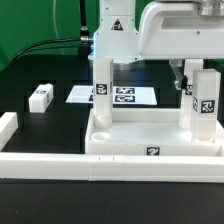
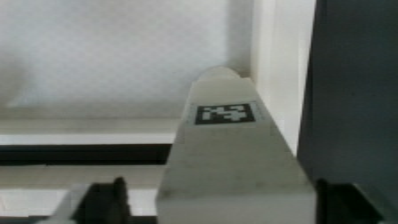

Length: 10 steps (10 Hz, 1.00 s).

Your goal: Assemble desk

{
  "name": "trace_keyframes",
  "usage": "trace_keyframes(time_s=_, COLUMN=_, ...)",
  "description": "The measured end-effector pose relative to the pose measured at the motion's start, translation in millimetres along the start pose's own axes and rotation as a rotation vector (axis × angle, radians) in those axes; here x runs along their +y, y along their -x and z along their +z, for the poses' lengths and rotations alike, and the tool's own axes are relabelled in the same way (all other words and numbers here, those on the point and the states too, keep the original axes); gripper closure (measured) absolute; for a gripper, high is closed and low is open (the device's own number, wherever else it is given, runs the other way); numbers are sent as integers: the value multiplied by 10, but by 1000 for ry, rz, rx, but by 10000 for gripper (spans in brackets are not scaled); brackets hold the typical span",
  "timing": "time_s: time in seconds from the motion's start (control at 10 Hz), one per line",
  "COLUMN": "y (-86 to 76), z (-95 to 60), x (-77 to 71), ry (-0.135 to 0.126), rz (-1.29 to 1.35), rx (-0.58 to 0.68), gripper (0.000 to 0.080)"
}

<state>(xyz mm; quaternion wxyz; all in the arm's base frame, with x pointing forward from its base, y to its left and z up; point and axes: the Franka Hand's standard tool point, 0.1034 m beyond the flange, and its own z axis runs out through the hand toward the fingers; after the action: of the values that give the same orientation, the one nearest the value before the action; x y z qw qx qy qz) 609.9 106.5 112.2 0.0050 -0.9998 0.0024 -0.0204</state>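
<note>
The desk top (image 1: 130, 146), a white tray-like slab with a tag on its front wall, lies near the front rail. Three white tagged legs stand on it, one at the exterior view's left (image 1: 101, 88) and two at its right (image 1: 204, 100). My gripper (image 1: 189, 78) is lowered at one of the right legs. In the wrist view this leg (image 2: 224, 130) stands between my gripper's (image 2: 221, 205) dark fingers (image 2: 107, 202). A narrow gap shows on one side, so the jaws are open around the leg. Another leg (image 1: 40, 96) lies loose on the table at the left.
The marker board (image 1: 125, 96) lies flat behind the desk top. A long white rail (image 1: 60, 166) runs along the front, and a shorter rail piece (image 1: 8, 127) stands at the left edge. The arm's white base (image 1: 110, 35) rises at the back.
</note>
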Motion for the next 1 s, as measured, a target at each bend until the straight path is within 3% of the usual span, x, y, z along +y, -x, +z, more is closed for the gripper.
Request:
trace_keyframes(time_s=0.1, y=1, z=1, x=-2, ry=-1, rz=8, rx=0, gripper=464)
trace_keyframes(time_s=0.2, y=1, z=3, x=0, ry=-1, rz=36, rx=0, gripper=512)
trace_keyframes(time_s=0.6, y=1, z=8, x=-2, ry=-3, rz=245, rx=-1, gripper=512)
trace_keyframes(time_s=1.0, y=2, z=23, x=-40, ry=-42, rz=774, rx=2, gripper=512)
